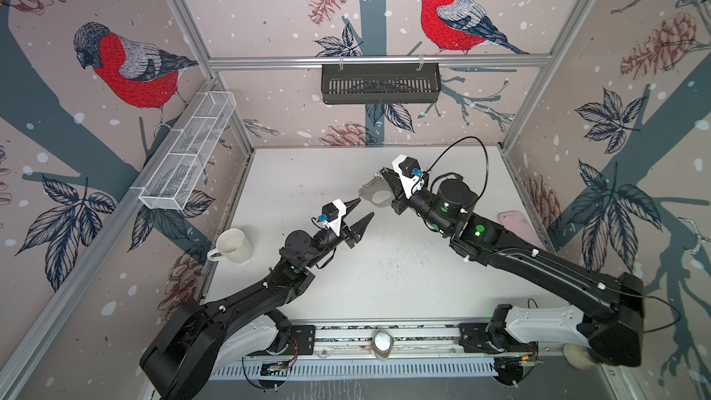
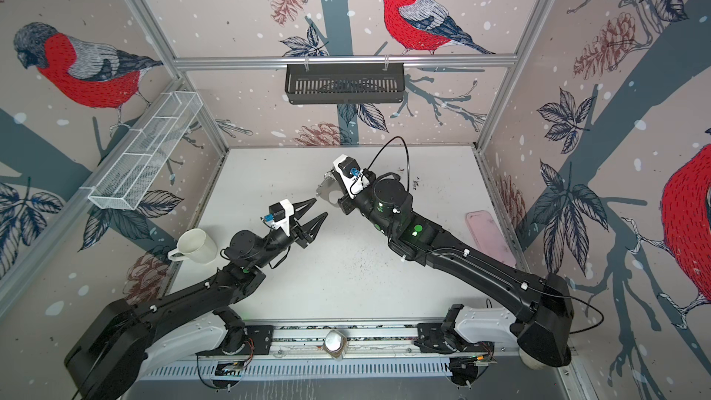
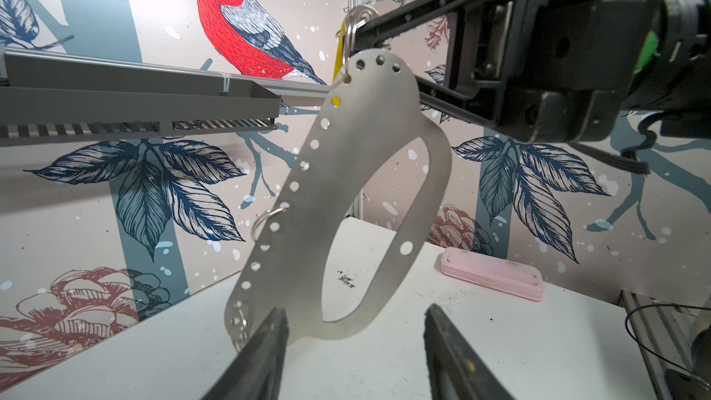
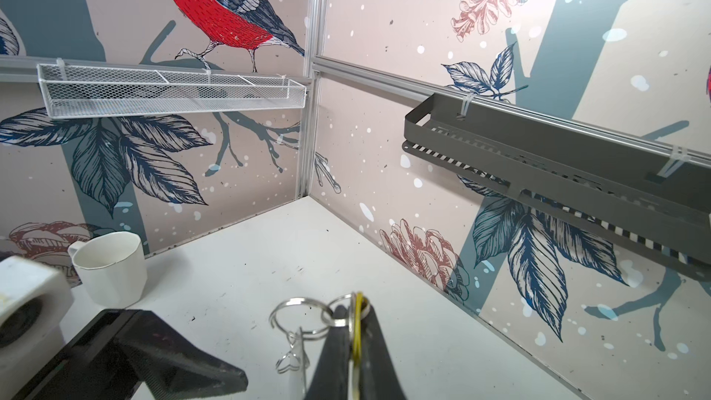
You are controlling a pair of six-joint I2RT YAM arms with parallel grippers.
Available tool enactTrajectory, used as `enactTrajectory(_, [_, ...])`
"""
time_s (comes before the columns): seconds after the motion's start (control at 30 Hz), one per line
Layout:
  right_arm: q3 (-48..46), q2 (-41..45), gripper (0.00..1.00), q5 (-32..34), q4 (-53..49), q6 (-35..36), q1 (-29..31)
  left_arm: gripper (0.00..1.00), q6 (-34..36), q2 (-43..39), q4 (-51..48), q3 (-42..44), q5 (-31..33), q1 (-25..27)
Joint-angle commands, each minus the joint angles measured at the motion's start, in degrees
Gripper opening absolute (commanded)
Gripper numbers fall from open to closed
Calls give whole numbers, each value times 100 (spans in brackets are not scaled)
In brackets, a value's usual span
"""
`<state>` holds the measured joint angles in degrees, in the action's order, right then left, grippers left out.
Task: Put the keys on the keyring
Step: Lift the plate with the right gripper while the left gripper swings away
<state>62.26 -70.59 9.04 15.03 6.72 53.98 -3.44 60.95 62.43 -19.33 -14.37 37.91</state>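
My right gripper is shut on the keys' yellow tag, which shows edge-on between its fingers. The dark key itself is hidden. A metal ring links the tag to a hole in the keyring, a flat grey plate with a big cut-out. The plate hangs tilted below the right gripper, above the table, in both top views. My left gripper stands open just in front of the plate's lower end with nothing between its fingers. It shows in both top views.
A white mug stands at the table's left edge. A pink case lies by the right wall. On the walls hang a white mesh basket at the left and a black slotted shelf at the back.
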Motion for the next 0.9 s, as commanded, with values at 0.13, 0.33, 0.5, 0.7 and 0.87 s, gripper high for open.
enactTrajectory(0.13, [137, -91, 0, 431, 365, -335, 25, 58, 453, 245, 692, -34, 898, 470])
enactTrajectory(0.33, [194, -96, 0, 833, 478, -461, 73, 58, 738, 600, 1324, 6, 1561, 827])
enactTrajectory(0.5, [241, -288, 0, 953, 557, -496, 126, 59, 1116, 1022, 1822, -39, 2128, 1170])
enactTrajectory(0.7, [269, -359, 0, 1221, 650, -523, 202, 59, 1848, 1673, 2543, -245, 3019, 1686])
enactTrajectory(0.87, [252, -355, 0, 1275, 708, -558, 261, 59, 1968, 2034, 2925, -417, 3601, 1813])
